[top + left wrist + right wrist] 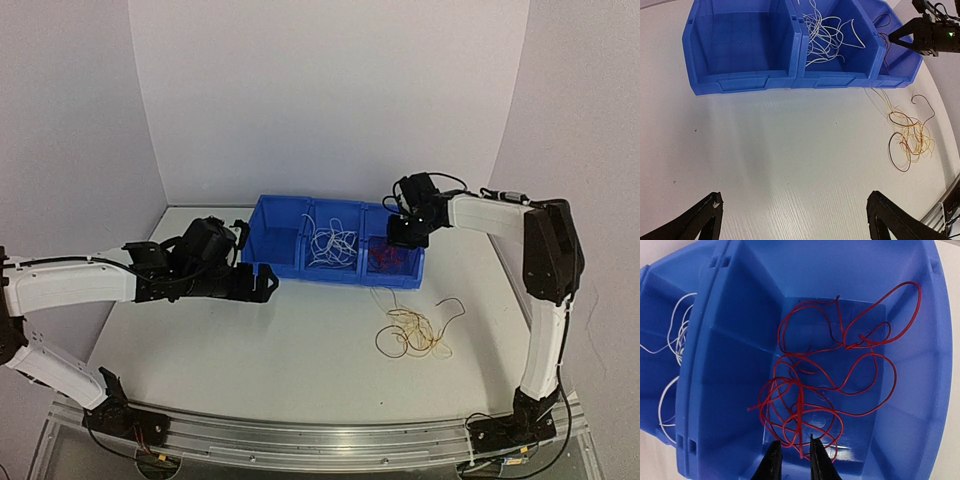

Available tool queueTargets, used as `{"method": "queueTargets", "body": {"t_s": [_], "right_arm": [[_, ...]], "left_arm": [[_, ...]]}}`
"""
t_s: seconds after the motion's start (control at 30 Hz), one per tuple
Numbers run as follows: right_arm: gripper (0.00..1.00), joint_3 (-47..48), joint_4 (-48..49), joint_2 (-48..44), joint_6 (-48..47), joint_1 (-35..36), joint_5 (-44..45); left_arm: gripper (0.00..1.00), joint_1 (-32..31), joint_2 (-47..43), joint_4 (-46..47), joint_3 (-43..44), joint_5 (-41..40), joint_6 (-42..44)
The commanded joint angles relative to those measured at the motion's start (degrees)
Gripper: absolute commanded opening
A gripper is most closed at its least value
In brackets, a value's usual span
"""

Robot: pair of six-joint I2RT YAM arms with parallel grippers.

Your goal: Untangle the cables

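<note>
Right fingers (772, 462), slightly apart, hang over thin red wires (800, 407) in the end blue plastic bin (730, 365) — best to spread wider, rise straight, snag nothing. Left fingers (700, 220) wide apart; yellow-and-brown wire tangle (910, 135) lies on the white table (765, 150).

The blue bins (740, 80) were smooth, slightly glossy plastic; the red cables (799, 405) had a smooth coating. The white table (790, 150) was matt.
</note>
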Motion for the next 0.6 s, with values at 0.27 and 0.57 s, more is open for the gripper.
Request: {"method": "queueTargets", "body": {"t_s": [0.27, 0.57], "right_arm": [[0.39, 0.5, -4.1, -10.4, -3.2, 0.5, -3.6], [0.82, -13.2, -6.8, -29.9, -2.5, 3.2, -5.5]], "left_arm": [[1.0, -0.3, -1.9, 5.7, -1.2, 2.0, 0.2], [1.0, -0.5, 0.4, 8.4, -0.1, 6.2, 0.5]]}}
